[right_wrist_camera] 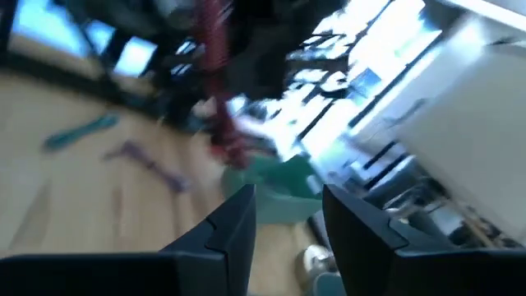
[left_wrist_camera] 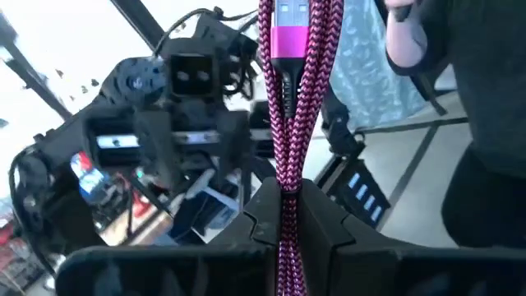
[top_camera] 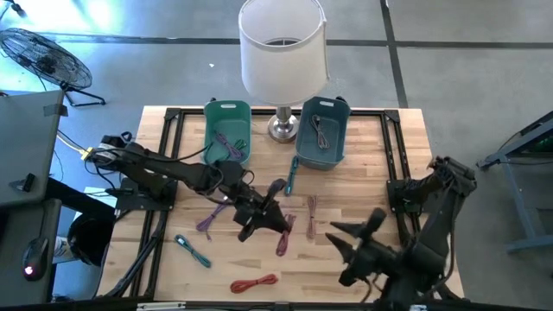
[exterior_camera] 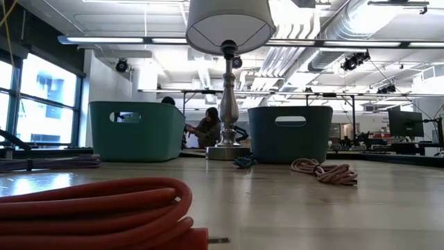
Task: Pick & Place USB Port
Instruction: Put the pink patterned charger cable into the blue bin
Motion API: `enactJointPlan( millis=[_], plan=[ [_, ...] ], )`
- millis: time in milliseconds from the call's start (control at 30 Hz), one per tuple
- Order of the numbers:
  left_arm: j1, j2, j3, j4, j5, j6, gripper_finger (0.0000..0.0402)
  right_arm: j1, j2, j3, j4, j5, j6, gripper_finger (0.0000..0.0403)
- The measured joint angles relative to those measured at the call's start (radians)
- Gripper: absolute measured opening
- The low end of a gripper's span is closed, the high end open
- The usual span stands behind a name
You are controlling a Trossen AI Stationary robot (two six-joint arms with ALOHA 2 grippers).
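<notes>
A magenta braided USB cable (left_wrist_camera: 289, 123) runs up between my left gripper's (left_wrist_camera: 288, 201) fingers, its plug (left_wrist_camera: 288, 16) past their tips. In the high view the left gripper (top_camera: 275, 223) is over the table's middle, with the cable (top_camera: 286, 235) trailing beside it. My right gripper (top_camera: 343, 240) moves, part open, near the table's near right edge. Its wrist view shows its gripper (right_wrist_camera: 288, 210) part open on nothing, with the magenta cable (right_wrist_camera: 220, 107) hanging farther off. The low view shows neither gripper. My left gripper pinches the magenta cable between its two fingers, on a folded bundle of several strands (left_wrist_camera: 288, 177). The plug end stands out beyond the fingertips. In the right wrist view the cable hangs slack below the gripper, clear of the table.
A green bin (top_camera: 227, 130) and a blue bin (top_camera: 322, 131) stand at the far edge, either side of a lamp (top_camera: 282, 52); each holds a cable. Loose on the table lie a purple cable (top_camera: 207, 223), teal cable (top_camera: 192, 250), red cable (top_camera: 253, 282) and pink cable (top_camera: 311, 213).
</notes>
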Motion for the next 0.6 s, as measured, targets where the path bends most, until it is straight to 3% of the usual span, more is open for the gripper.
enactJointPlan(
  millis=[133,233,400,600],
  plan=[
    [0.0,0.006,-0.001,-0.012,0.011,0.002,0.0013,-0.069,0.0,0.0,0.277,-0.287,-0.36,0.0133],
    [0.0,0.005,-0.001,-0.033,0.015,0.002,0.0013,-0.111,0.0,0.0,0.484,-0.487,-0.52,0.0133],
    [-0.011,0.005,-0.001,-0.067,0.023,-0.008,0.0013,-0.117,-0.001,0.0,0.614,-0.483,-0.682,0.0133],
    [-0.021,0.005,-0.001,-0.11,0.023,-0.009,0.0013,-0.111,-0.001,0.0,0.641,-0.456,-0.712,0.0133]
  ],
)
